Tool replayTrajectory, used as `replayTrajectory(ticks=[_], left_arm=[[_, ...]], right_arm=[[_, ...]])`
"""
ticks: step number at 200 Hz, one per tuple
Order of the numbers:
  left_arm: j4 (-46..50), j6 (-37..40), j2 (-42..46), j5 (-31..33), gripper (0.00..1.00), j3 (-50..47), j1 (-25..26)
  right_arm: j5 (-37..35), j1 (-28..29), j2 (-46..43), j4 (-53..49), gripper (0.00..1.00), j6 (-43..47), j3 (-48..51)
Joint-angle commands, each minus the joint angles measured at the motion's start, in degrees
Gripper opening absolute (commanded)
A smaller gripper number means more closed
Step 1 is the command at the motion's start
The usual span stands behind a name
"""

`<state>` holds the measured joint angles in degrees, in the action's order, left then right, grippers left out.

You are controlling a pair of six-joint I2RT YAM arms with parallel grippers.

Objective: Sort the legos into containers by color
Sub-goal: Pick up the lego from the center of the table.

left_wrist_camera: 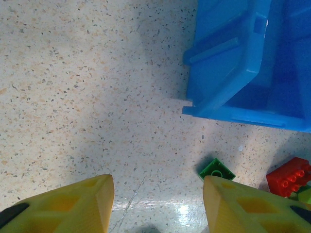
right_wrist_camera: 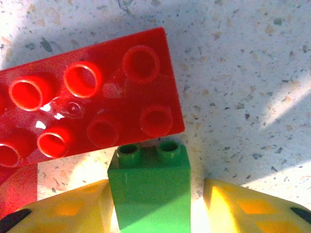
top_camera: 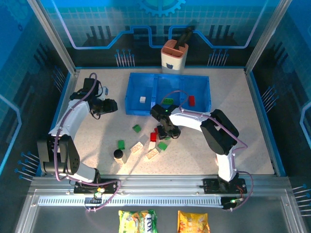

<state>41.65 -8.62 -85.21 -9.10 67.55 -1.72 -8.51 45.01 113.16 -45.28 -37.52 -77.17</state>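
Left gripper [top_camera: 112, 106]: centre-left of the overhead frame, left of the tray; fingers apart, nothing between them.
Black cylinder [top_camera: 118, 154]: lower centre-left, on the table.
Loose legos [top_camera: 136, 147]: green, cream and red, scattered below the tray.
Tray [top_camera: 129, 94]: upper centre; cream lego [top_camera: 142, 99] in the left compartment, green lego [top_camera: 167, 101] in the middle, red lego [top_camera: 191, 100] in the right.
Right gripper [top_camera: 165, 130]: just below the tray; fingers apart around a green brick [right_wrist_camera: 149, 194], one finger touching it, the other just clear; red brick [right_wrist_camera: 92, 111] just beside.
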Motion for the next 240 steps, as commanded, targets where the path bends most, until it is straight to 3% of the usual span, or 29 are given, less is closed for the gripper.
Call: replayTrajectory(ticks=[1,112,240], left_arm=[[0.35,0.89,0.77,-2.09,0.52,-0.4,-0.66],[0.5,0.74,0.82,-2.72,0.52,-0.4,-1.17],[0.11,0.54,1.22,-3.35,0.52,-0.49,-1.45]], right_arm=[[-0.64,0.78,0.49,-0.74,0.5,-0.37,0.2],[-1.41,0.84,-1.34,-2.89,0.4,-0.28,-0.55],[-3.5,0.09,-6.88,-9.57,0.4,1.17,-6.71]])
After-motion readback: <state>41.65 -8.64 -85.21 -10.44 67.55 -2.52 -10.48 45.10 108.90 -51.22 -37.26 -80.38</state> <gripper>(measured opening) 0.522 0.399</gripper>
